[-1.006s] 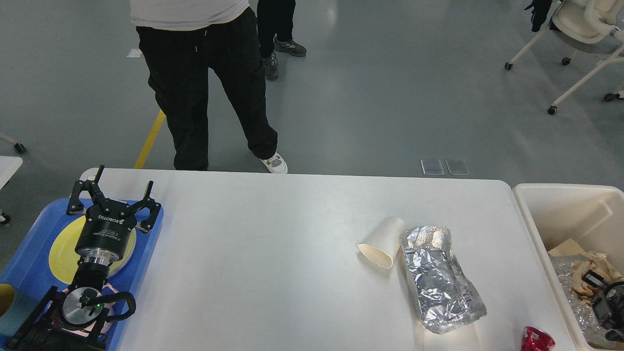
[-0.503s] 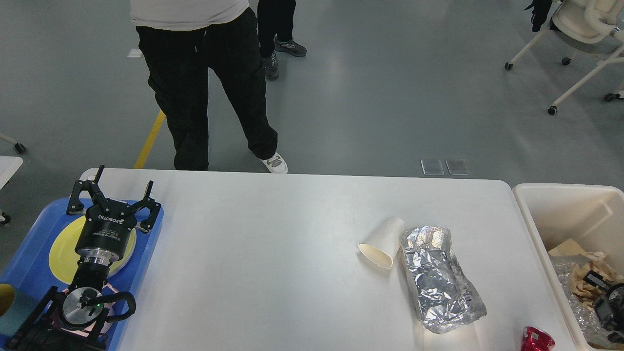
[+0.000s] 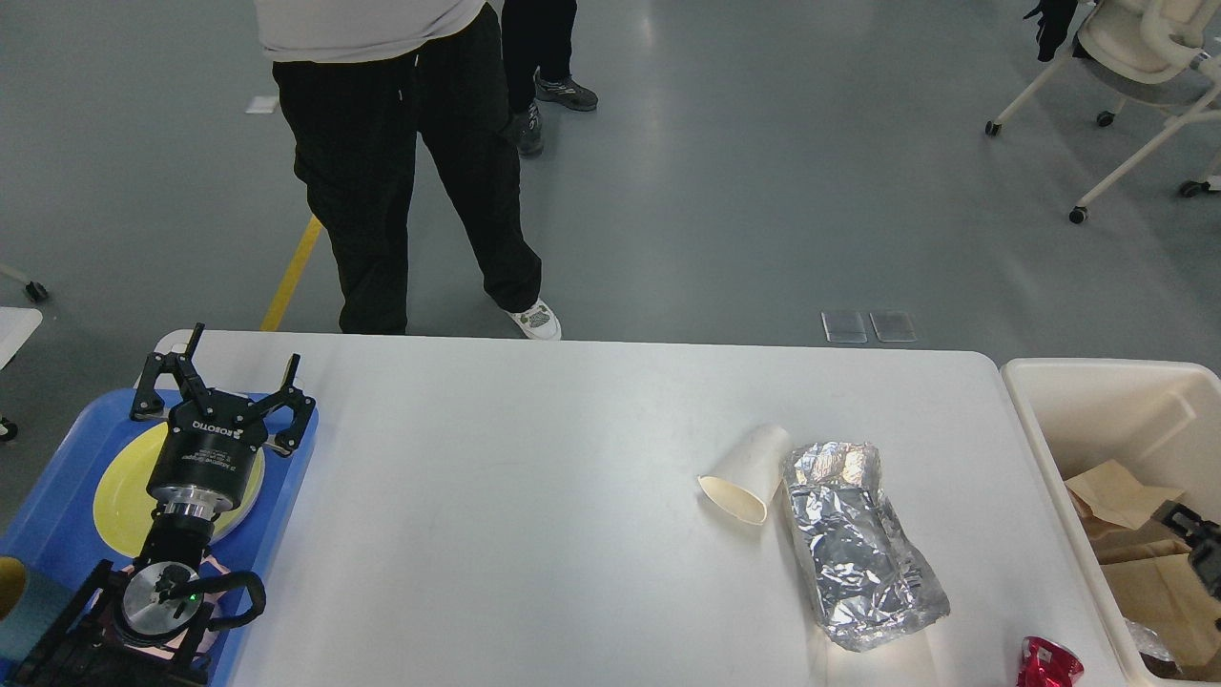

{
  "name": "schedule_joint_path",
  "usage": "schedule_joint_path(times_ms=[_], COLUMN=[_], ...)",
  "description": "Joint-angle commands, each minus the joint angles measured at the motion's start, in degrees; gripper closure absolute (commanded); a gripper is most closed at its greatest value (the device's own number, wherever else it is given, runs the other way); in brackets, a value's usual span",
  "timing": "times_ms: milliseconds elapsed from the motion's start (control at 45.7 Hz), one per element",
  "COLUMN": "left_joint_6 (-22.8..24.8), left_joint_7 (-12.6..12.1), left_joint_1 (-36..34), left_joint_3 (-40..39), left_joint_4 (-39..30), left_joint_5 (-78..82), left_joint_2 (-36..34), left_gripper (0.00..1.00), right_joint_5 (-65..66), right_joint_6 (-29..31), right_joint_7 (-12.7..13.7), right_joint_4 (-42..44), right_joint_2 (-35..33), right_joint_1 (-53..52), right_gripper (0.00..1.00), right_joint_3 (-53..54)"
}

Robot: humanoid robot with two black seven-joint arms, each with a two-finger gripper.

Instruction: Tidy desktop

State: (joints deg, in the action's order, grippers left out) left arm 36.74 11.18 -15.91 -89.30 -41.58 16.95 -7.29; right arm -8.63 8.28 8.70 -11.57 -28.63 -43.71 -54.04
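The clearest change is in the cream bin [image 3: 1097,410] at the right edge: half a second ago it showed crumpled tan scraps and clear wrap, and now flat brown paper [image 3: 1135,534] covers most of that, with only a bit of clear wrap showing at the bottom corner. The right gripper [image 3: 1204,551] has shifted toward the frame's edge over the bin; only a dark fragment of it shows, so I cannot tell whether its fingers are spread or closed. The standing person in black trousers [image 3: 410,181] beyond the worktop [image 3: 534,496] has shifted stance slightly.

Nothing else has moved. The white worktop fills the middle of the view, between the blue tray [image 3: 57,515] on the left and the bin on the right. On its right half a white paper cup [image 3: 744,477] lies on its side, touching a crumpled foil packet [image 3: 858,544], and a red foil scrap [image 3: 1047,663] sits at the near edge.

The left gripper [image 3: 227,377] hangs over the tray's far end, above a yellow plate [image 3: 119,491], its fingers spread wide and holding nothing. White lettering on its black body, upside down from here, seems to read "ROBOTIQ"; the smaller line under it is too fine to read.
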Motion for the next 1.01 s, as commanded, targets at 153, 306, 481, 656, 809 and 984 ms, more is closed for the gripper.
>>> schedule_joint_path(times_ms=[153, 306, 481, 656, 809, 984], left_joint_6=[0.0, 0.0, 0.0, 0.0, 0.0, 0.0], left_joint_7=[0.0, 0.0, 0.0, 0.0, 0.0, 0.1], left_joint_1=[0.0, 0.0, 0.0, 0.0, 0.0, 0.0], left_joint_3=[0.0, 0.0, 0.0, 0.0, 0.0, 0.0], left_joint_4=[0.0, -0.1, 0.0, 0.0, 0.0, 0.0], left_joint_5=[0.0, 0.0, 0.0, 0.0, 0.0, 0.0], left_joint_2=[0.0, 0.0, 0.0, 0.0, 0.0, 0.0], left_gripper=[0.04, 0.04, 0.04, 0.04, 0.04, 0.04], right_joint_5=[17.3, 17.5, 17.3, 14.6, 8.9, 8.5], right_joint_6=[15.8, 29.8, 41.9, 44.4, 43.3, 39.3], right_joint_7=[1.8, 2.4, 2.6, 2.7, 2.8, 2.7], right_joint_4=[-26.2, -35.6, -47.5, -64.7, -74.7, -76.4], right_joint_2=[-4.1, -0.9, 5.6, 5.8, 3.8, 2.5], right_joint_1=[-32.6, -48.6, -64.7, -82.6, -92.4, -93.6], right_gripper=[0.0, 0.0, 0.0, 0.0, 0.0, 0.0], right_joint_3=[-3.4, -10.1, -16.4, -16.8, -18.2, -18.9])
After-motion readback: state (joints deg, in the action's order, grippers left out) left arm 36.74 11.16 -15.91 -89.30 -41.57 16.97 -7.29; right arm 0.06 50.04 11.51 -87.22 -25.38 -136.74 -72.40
